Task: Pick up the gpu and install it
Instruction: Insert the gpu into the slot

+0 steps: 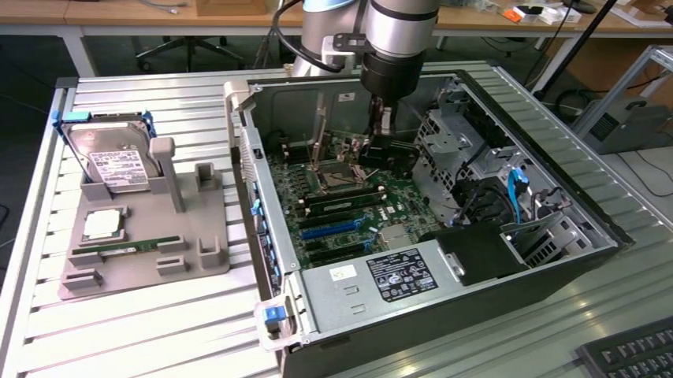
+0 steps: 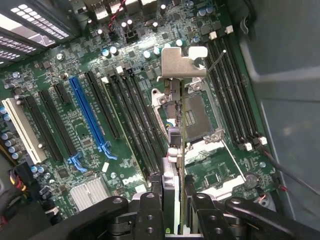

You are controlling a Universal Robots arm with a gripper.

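Gripping the gpu (image 2: pixel 182 145) edge-on, hand (image 2: pixel 172 200) clenched on its top edge, over the motherboard (image 2: pixel 90 115) inside the case (image 1: pixel 589 228). Card looks thin, stiff, fragile; edge hold suits it. Blue slot (image 2: pixel 87 117) sits toward 9 o'clock of it.

Labels in view, none legible

In the exterior view a black label with white print sits on the power supply (image 1: pixel 405 274) at the near end of the computer case (image 1: pixel 589 228), beside a smaller white sticker; the characters cannot be made out. The hard drive (image 1: pixel 113 164) standing in the grey holder (image 1: pixel 147 236) carries a white label, also unreadable. In the wrist view the motherboard (image 2: pixel 65 65) shows tiny white markings that cannot be read.
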